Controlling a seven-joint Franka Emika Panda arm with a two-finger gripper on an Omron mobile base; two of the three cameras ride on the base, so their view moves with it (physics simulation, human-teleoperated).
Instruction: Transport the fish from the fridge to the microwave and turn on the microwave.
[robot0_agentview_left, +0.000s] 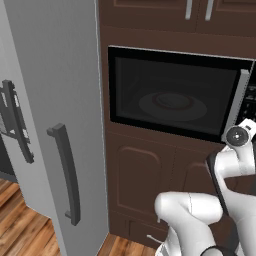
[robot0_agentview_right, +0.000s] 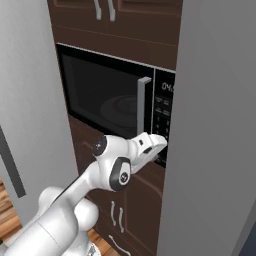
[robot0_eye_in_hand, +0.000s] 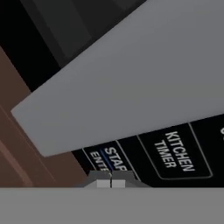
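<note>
Gripper (robot0_eye_in_hand: 111, 183), clenched empty, pressed at the microwave (robot0_agentview_right: 112, 100) start key (robot0_eye_in_hand: 114, 158), a stiff flat pad likely needing only a fingertip push.

Microwave (robot0_agentview_left: 175, 97) right of fridge (robot0_agentview_left: 55, 100), door-closed.

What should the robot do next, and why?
Probably nudge the shut gripper straight forward onto the start button. The microwave door looks closed, and the fingertips sit together right at that button on the keypad, so a small push should start it.
</note>
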